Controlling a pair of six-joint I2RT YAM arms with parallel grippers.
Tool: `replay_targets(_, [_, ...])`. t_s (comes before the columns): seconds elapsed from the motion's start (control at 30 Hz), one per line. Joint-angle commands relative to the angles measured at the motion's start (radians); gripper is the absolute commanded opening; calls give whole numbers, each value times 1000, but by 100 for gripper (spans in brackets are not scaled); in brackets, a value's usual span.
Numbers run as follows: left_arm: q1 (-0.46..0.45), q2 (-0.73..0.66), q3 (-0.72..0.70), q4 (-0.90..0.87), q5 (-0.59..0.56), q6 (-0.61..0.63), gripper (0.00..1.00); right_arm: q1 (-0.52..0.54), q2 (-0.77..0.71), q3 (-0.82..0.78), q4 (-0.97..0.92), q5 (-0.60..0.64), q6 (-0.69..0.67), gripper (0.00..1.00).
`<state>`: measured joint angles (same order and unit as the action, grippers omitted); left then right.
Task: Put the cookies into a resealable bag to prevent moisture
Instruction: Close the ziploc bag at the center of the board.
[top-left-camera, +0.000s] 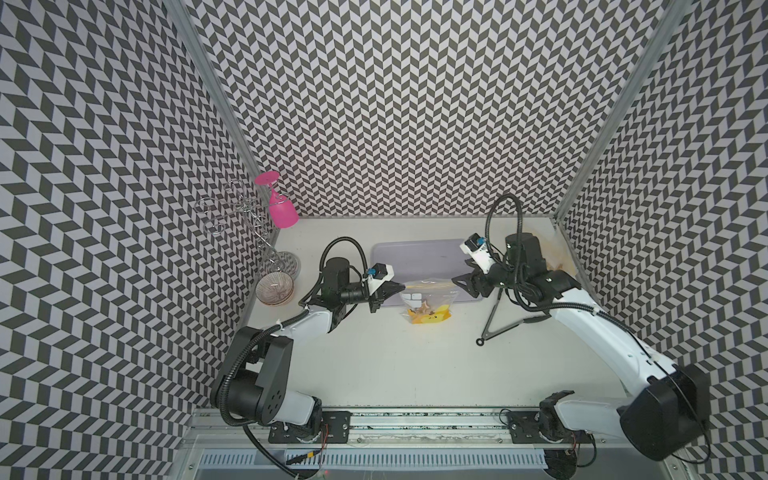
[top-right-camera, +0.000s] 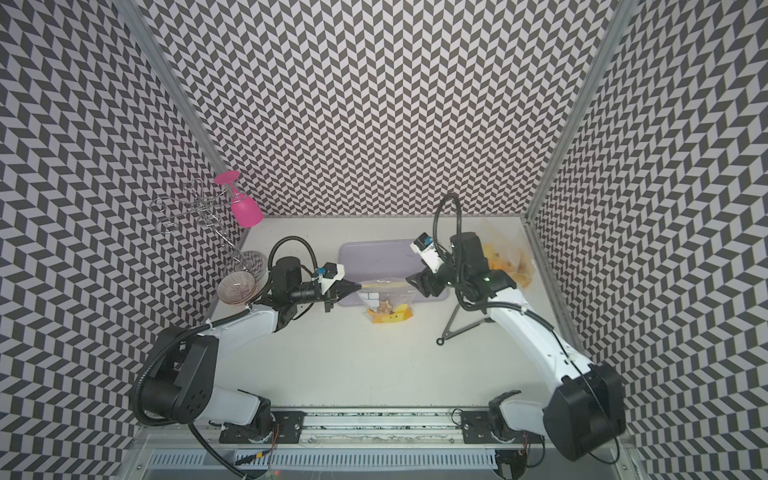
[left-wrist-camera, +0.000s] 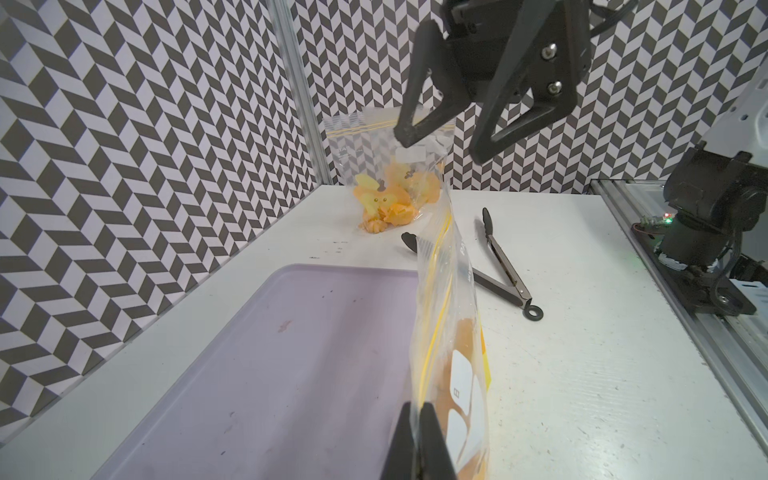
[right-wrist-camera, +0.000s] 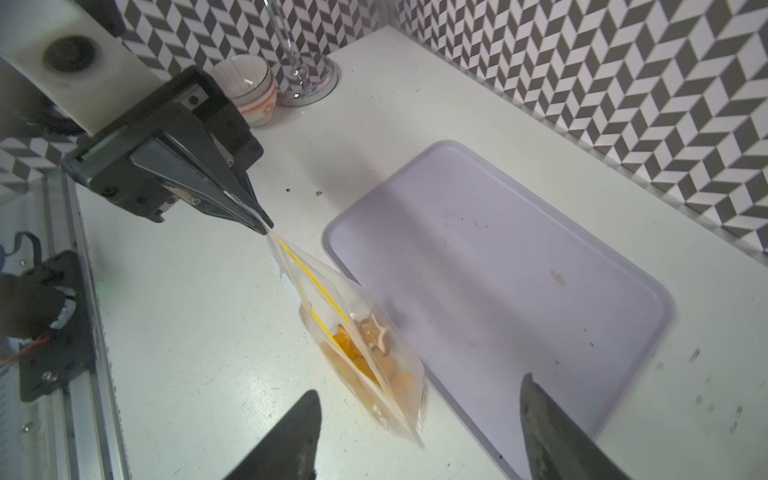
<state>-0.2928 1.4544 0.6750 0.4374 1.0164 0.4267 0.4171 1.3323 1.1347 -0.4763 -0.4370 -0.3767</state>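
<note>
The left fingers (right-wrist-camera: 226, 195) are pinching one top corner of the resealable bag (top-left-camera: 424, 296), which is hanging at the front edge of the lilac tray (top-left-camera: 415, 257) on the table (top-left-camera: 395, 365). The cookies (right-wrist-camera: 368, 353) are lying in the bag's bottom, while the right fingers (left-wrist-camera: 409, 131) are standing spread near its other corner, holding nothing.

Two bags (top-right-camera: 388, 299) (top-right-camera: 505, 259), one tray (top-left-camera: 415, 257), one tongs (top-left-camera: 496, 316), one glass (top-left-camera: 280, 208).

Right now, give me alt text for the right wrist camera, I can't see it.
The left gripper pinches a top corner of a clear resealable bag of orange cookies, beside a lilac tray. The right gripper stands open in the foreground.
</note>
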Motion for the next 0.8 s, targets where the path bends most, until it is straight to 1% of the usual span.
replay_targets(0.0, [-16,-21,-9,16,-4,53,0,38,67,91,-177,66,-173,72])
replay_targets(0.2, [-17,-3,20,-3,-15,79,0,40,131,186,-302,73,-307,72])
replay_targets(0.4, [-19,1,24,-12,-5,88,0,39,175,203,-289,207,-326,71])
replay_targets(0.47, [-19,-2,22,-18,-7,92,0,39,196,226,-303,193,-333,70])
replay_targets(0.57, [-19,-5,22,-25,-14,99,0,40,229,253,-338,147,-352,63])
replay_targets(0.67, [-18,-3,24,-26,-15,98,0,39,241,251,-350,138,-358,56])
replay_targets(0.77, [-18,-1,24,-23,-15,95,0,38,238,245,-356,126,-357,54])
